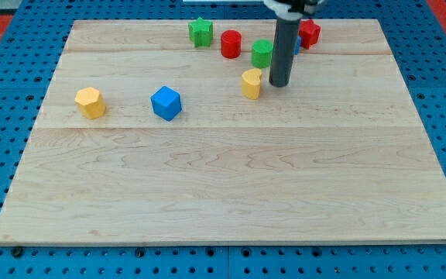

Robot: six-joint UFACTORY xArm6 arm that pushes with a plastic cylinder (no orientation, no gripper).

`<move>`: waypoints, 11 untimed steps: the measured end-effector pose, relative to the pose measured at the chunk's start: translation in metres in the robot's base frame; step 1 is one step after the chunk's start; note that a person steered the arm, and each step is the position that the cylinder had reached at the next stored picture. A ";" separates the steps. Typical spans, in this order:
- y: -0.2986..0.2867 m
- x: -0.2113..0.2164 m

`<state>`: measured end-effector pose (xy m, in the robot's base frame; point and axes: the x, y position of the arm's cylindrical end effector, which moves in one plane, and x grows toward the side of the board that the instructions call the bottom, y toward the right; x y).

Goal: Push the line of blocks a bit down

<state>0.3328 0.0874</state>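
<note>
Right now my tip [279,84] is down on the board [231,178], just to the view's right of the yellow block [252,83] and just below the green block [262,53]; whether it touches either, I cannot tell. My tool is a plain dark rod [283,50] with nothing that opens or closes, and it holds nothing.

Along the view's top runs a loose row of blocks: a green star [200,32] at its left end, then a red cylinder [231,43], then the green block, and a red block [310,33] at the right end, partly behind the rod. A sliver of blue [297,45] shows at the rod's right edge, between the rod and the red block; its shape is hidden. The yellow block sits just below this row, under the green block.

Well apart, toward the view's left, a blue cube [166,103] and a yellow hexagon [90,102] lie side by side at about the same height on the board, lower than the row.
</note>
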 end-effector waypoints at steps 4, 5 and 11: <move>-0.014 0.033; 0.035 0.016; 0.078 -0.121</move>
